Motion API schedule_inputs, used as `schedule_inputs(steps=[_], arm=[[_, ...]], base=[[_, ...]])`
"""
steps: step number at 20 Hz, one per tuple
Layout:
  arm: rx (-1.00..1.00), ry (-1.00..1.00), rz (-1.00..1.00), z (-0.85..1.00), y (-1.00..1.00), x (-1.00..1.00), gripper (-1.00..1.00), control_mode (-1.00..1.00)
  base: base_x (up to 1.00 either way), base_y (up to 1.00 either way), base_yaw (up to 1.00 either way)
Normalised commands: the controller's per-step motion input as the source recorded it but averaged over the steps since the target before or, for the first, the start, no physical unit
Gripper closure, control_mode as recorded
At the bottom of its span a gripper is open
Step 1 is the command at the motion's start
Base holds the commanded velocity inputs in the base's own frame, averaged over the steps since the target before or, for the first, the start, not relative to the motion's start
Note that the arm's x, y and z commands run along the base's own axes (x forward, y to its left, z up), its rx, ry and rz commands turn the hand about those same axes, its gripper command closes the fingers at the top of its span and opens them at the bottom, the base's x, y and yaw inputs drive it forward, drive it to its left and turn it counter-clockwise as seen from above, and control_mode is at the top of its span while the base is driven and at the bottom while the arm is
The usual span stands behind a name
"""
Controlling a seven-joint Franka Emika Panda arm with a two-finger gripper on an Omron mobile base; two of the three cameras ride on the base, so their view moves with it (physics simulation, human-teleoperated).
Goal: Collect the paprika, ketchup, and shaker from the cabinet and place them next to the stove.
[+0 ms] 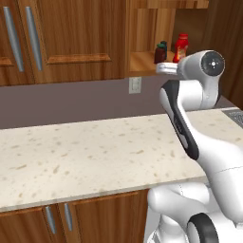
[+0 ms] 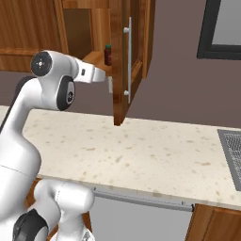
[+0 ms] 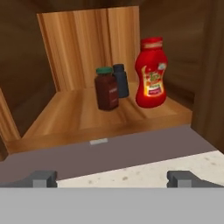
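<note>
On the cabinet shelf stand three small containers. The paprika, a dark-red jar with a green lid, is nearest the front. Just behind it to the right the dark shaker is partly hidden by it. The ketchup, a tall bright red bottle, stands at the right. My gripper is open and empty, short of the shelf's front edge and slightly below it. The left base view shows the paprika and ketchup in the cabinet just past my hand. A corner of the stove is at the right.
A speckled beige counter runs below the cabinet against a grey-brown wall with an outlet. An open wooden door with a long metal handle hangs right of the shelf. Closed wooden cabinets sit to the left.
</note>
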Motion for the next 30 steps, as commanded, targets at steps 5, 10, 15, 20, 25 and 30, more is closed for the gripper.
schedule_inputs(steps=[5,10,15,20,25,30], arm=[[0.0,0.0,0.0,0.0,0.0,0.26,-1.0,-1.0],[0.0,0.0,0.0,0.1,0.0,0.34,-1.0,-1.0],[0.0,0.0,0.0,0.15,0.0,0.4,-1.0,-1.0],[0.0,0.0,0.0,0.08,-0.01,0.32,-1.0,-1.0],[0.0,0.0,0.0,0.03,-0.03,0.26,-1.0,-1.0],[0.0,0.0,0.0,0.0,0.0,0.29,-1.0,-1.0]], base=[[0.0,0.0,0.0],[0.0,0.0,0.0],[0.0,0.0,0.0],[0.0,0.0,0.0],[0.0,0.0,0.0],[0.0,0.0,0.0]])
